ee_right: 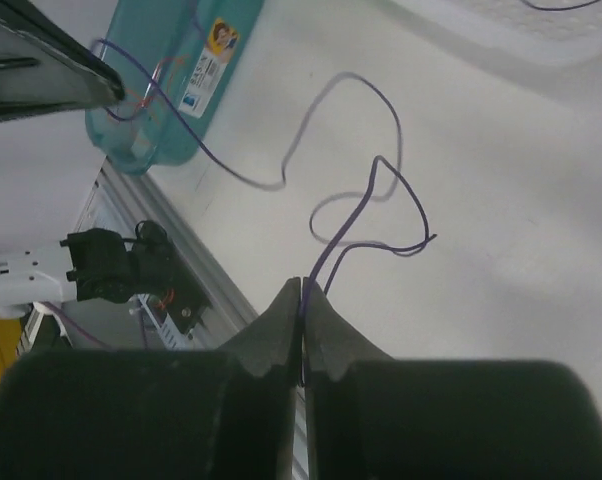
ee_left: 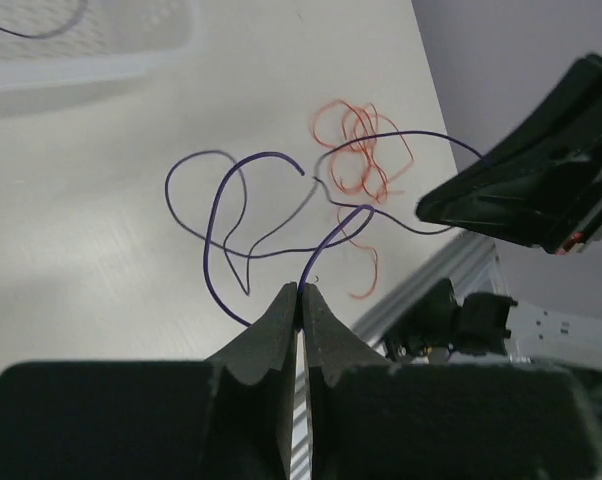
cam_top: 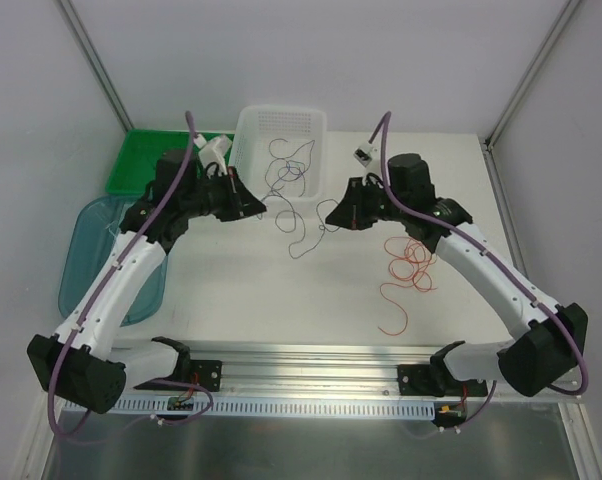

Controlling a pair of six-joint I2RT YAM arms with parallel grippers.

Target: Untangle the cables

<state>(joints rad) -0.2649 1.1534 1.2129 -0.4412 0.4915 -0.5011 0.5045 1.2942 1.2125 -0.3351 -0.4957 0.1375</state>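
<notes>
Pinching a thin curly dark-purple wire strand (ee_left: 326,238) btwn them, left gripper (cam_top: 256,207) & right gripper (cam_top: 326,215) are each clamped shut on it, its loops sagging toward mid white tabletop (cam_top: 231,280), just in front of the white perforated plastic basket (cam_top: 239,145). Risk, imo: pulling apart fast could cinch the loops into a knot or yank the strand from a pinch; drifting right could snag the loose red-orange wire heap (cam_top: 409,258). Room: bare table toward near rail; basket close behind, translucent teal plastic bin (cam_top: 81,250) at left edge.

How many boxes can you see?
3: a green tray at the far left, a white basket at the far middle, and a teal bin at the left edge. More could be hidden.
</notes>
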